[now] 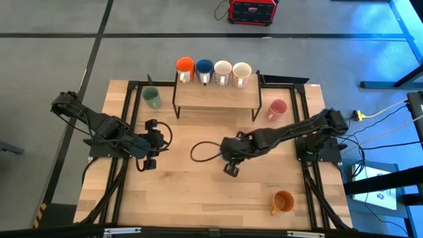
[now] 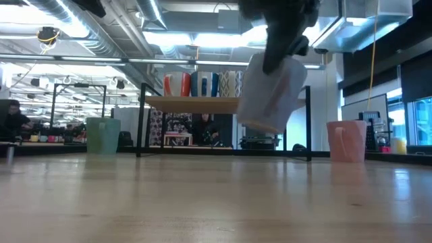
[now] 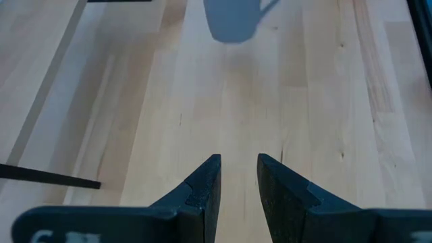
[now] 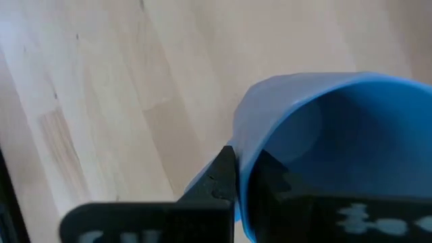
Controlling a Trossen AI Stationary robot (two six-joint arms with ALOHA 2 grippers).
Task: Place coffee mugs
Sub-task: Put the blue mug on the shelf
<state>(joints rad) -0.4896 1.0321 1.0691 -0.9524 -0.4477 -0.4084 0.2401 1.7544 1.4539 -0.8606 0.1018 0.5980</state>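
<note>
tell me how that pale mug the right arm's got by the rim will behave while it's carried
The lavender mug hangs tilted off the table with the right gripper shut on just its thin rim, so it could swing or slip. It looks glossy, so probably slippery. It is likely stiff, and would probably chip if dropped.

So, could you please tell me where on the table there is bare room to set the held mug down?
Bare wood runs along the near edge of the wooden table, left of the amber orange ceramic mug, and between the two grippers. The black-framed shelf is crowded: four mugs line its back edge, with the sage green mug and pink mug flanking it.
</note>
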